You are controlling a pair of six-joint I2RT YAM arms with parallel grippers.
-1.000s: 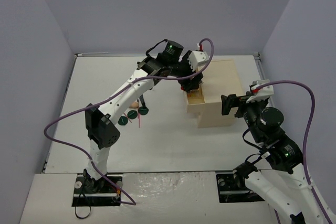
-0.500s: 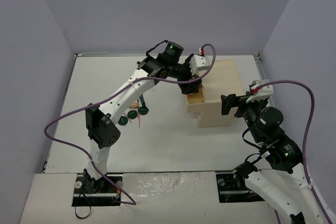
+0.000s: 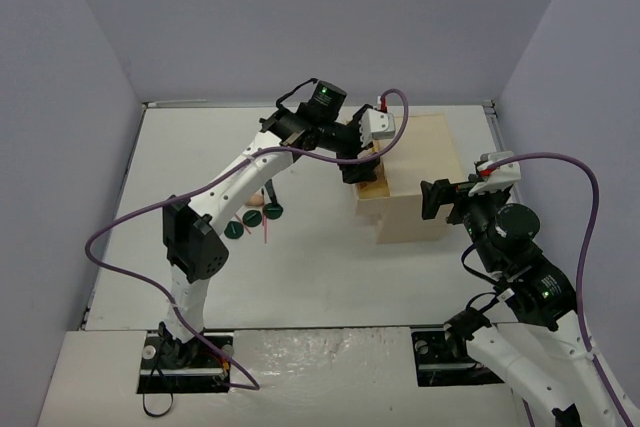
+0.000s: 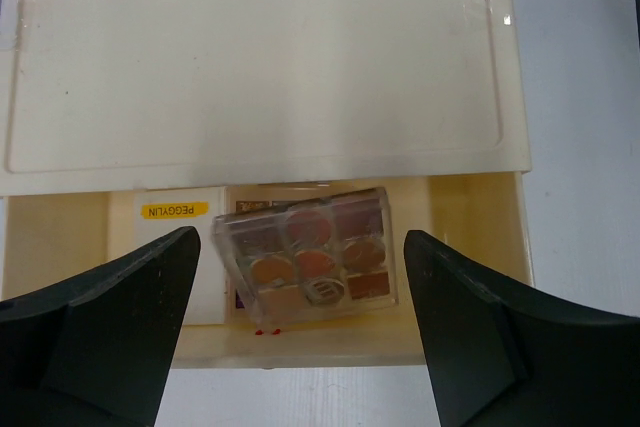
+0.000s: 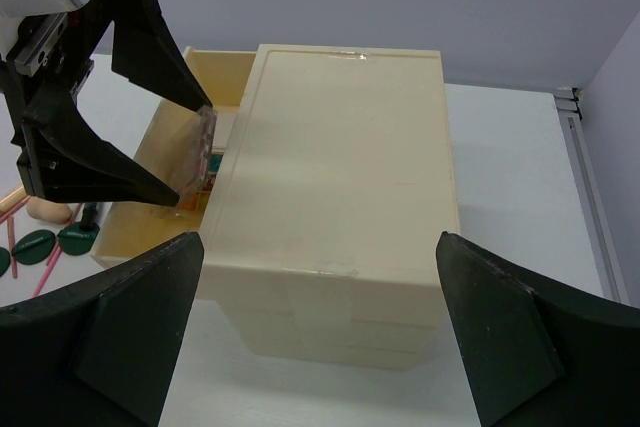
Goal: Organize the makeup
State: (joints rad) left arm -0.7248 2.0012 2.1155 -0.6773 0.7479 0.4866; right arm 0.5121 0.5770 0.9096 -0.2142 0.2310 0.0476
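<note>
The left gripper (image 4: 300,239) hangs right over the pulled-out drawer (image 4: 300,349) of the wooden box (image 3: 425,172). Its fingers stand wide apart, and the wrist view shows a gap on either side of the clear-lidded palette (image 4: 312,259). So it isn't gripping anything.

The palette sits inside the drawer, tilted. Its twelve o'clock edge leans toward the box body and its six o'clock corner is down near the drawer's front wall. To me it looks dropped in rather than laid flat, which would explain the slant. I can't tell whether it rests on the item under it.

At its nine o'clock, flat on the drawer floor, lies a white case (image 4: 180,247) with a yellow label. That part of the drawer is already taken, so the palette has gone in beside the case.

The right gripper (image 5: 320,247) is at the box's three o'clock side in the overhead view. It is spread fully, empty, and aimed at the box without touching it. My guess is that it waits there to steady the box or push the drawer shut.

More makeup lies on the table (image 3: 330,267), off at the box's nine o'clock. There are three green compacts (image 3: 252,218) in a row, with pink pencils (image 3: 266,229) next to them. The sorting looks partly done, and that cluster is probably next for the left arm.
</note>
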